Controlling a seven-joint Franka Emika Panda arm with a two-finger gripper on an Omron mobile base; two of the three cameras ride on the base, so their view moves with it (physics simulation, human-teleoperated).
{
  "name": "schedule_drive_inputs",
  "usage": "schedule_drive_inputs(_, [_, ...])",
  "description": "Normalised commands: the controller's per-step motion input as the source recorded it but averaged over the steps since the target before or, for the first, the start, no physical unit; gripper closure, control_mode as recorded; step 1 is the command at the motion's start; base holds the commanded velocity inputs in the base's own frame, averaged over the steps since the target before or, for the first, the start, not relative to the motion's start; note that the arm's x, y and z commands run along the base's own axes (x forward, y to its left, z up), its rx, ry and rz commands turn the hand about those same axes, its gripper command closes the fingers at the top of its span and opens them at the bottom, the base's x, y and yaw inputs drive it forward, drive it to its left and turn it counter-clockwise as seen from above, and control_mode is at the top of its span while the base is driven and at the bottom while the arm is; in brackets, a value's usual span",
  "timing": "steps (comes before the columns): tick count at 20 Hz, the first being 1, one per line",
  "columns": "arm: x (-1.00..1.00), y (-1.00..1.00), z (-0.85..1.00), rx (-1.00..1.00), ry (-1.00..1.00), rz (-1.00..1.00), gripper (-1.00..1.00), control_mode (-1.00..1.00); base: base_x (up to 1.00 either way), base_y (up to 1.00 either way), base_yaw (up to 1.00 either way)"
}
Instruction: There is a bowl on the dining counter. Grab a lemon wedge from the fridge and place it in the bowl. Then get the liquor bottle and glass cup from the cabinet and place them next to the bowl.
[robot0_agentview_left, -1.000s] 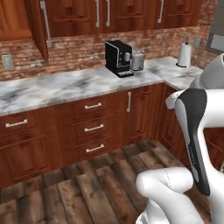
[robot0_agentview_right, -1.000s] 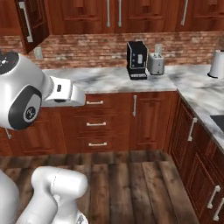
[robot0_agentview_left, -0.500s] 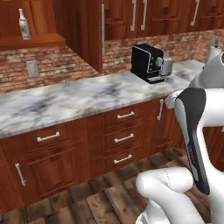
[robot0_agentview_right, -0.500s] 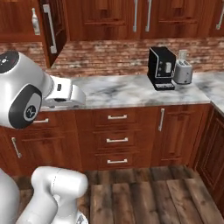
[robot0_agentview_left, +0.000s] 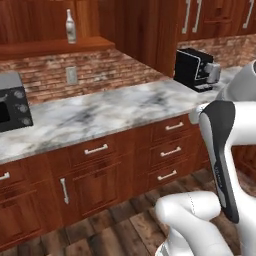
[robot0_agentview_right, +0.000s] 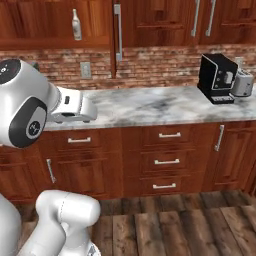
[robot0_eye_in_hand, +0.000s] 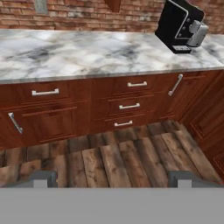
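Note:
The liquor bottle, slim and pale, stands on the shelf of the open cabinet above the brick wall. The cabinet's door is swung out, edge-on toward me. My gripper is open with nothing between its fingertips. It looks down at the wood floor in front of the drawers, well below the shelf and far from it. The bowl, dining counter, lemon wedge, fridge and glass cup are out of view.
A marble counter fronted with drawers runs below the cabinet. A black coffee machine and a toaster stand at its right. A dark oven sits at its left.
The whole picture has slid right as the base moved. The coffee machine went rightward, and the open cabinet with the bottle came further into view. The gripper stayed open.

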Motion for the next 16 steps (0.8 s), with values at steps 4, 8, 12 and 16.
schedule_drive_inputs(4, [0.0, 0.0, 0.0, 0.0, 0.0, 0.0, -1.0, 1.0, 0.16, 0.82, -0.01])
schedule_drive_inputs(8, [0.0, 0.0, 0.0, 0.0, 0.0, 0.0, -1.0, 1.0, 0.52, 0.69, 0.0])
schedule_drive_inputs(12, [0.0, 0.0, 0.0, 0.0, 0.0, 0.0, -1.0, 1.0, 0.87, 0.46, 0.01])
schedule_drive_inputs(16, [0.0, 0.0, 0.0, 0.0, 0.0, 0.0, -1.0, 1.0, 0.87, 0.32, 0.09])
